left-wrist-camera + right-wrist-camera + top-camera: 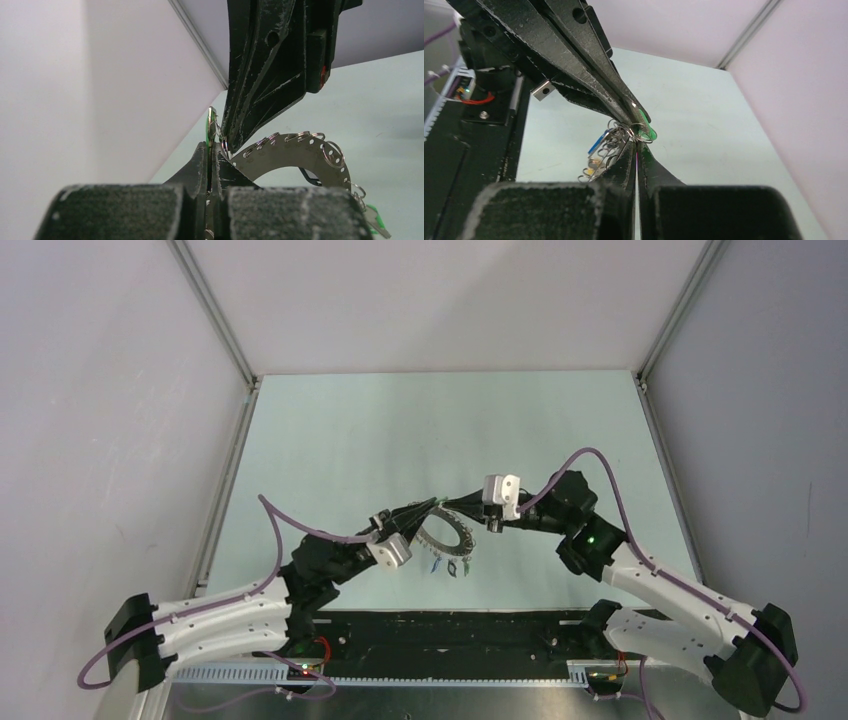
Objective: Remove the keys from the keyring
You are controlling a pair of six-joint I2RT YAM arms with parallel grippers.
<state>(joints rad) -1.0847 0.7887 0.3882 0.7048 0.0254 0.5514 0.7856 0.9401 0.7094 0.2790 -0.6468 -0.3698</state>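
Tip to tip at the keyring (295, 155) edge
Left gripper (209, 152) is clamping the green key (209, 127) — right gripper (636, 150), closed too, is nipping just beside it — the ring is lying on their near side.

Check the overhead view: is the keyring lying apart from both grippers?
No, the left gripper and right gripper meet tip to tip at the keyring's far edge.

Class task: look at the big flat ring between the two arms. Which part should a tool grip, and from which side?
Probably the bare inner rim of the ring, pinched across its flat faces, coming through the open middle. Its outer edge is crowded with small wire loops and keys, which would block a clean grip.
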